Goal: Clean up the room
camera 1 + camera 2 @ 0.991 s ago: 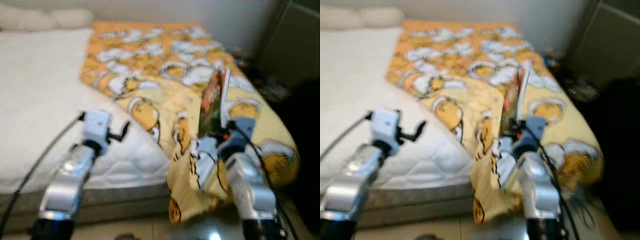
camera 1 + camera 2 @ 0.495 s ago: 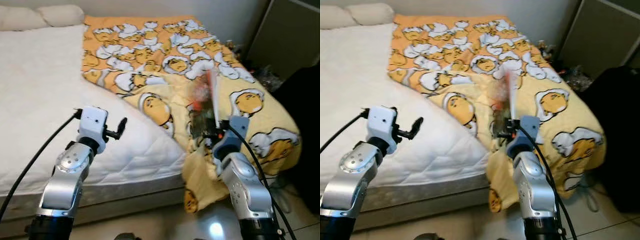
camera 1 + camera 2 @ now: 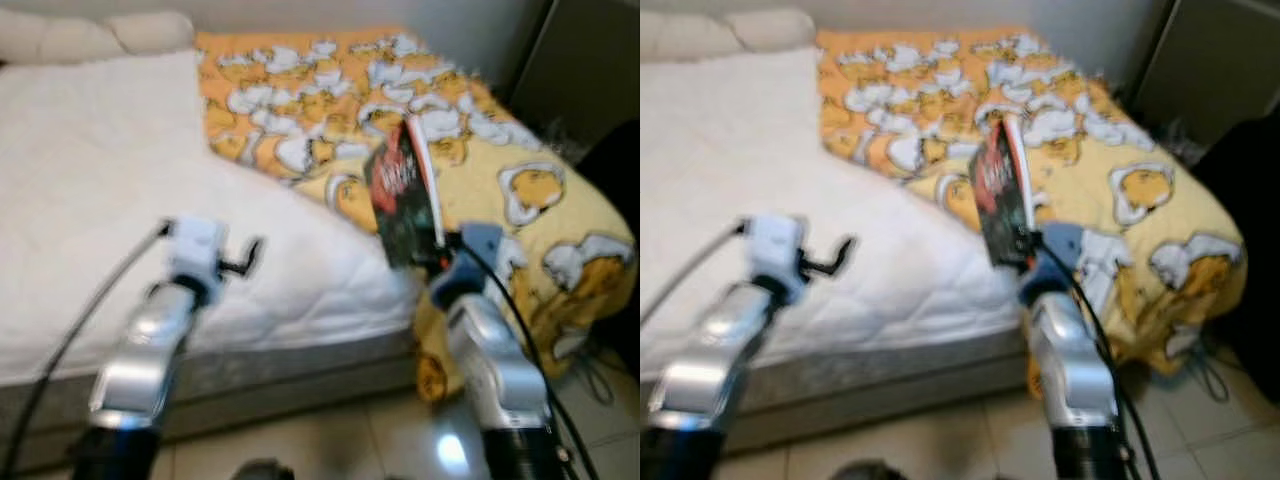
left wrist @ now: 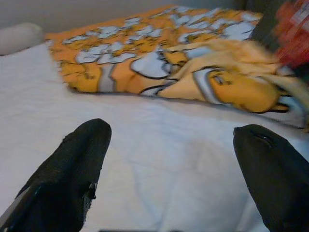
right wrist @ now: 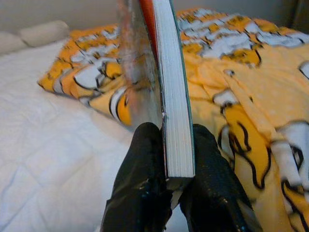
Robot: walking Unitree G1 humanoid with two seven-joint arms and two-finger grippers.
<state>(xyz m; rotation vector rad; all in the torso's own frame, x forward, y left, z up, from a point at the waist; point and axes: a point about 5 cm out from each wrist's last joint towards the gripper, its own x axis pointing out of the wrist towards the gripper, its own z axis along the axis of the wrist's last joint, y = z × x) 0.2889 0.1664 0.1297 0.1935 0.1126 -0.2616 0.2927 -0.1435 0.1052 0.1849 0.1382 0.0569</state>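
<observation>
The right gripper (image 5: 166, 159) was clamped on a book (image 3: 405, 195), its two black fingers (image 5: 142, 174) pressing the covers from either side at the lower edge. This edge grip held the book upright, spine and page block standing vertical, so that it could be carried clear of the bedding. In the left eye view the book stood right of centre, above the right arm and over the near corner of the bed (image 3: 90, 200). Its cover appeared dark with a red patch and whitish lettering, though motion blur made the title unreadable.

The orange and yellow blanket (image 3: 480, 130) lay across the upper right of the frame, folded back so that the white mattress was bare across the left half. A pillow (image 3: 95, 35) rested at the upper left.

The left gripper (image 4: 171, 169) hovered over the bare mattress with its fingers spread wide and nothing between them, probably held ready as the free hand.

Judged against the task, the book was already lifted and a proper place for it remained to be found.
</observation>
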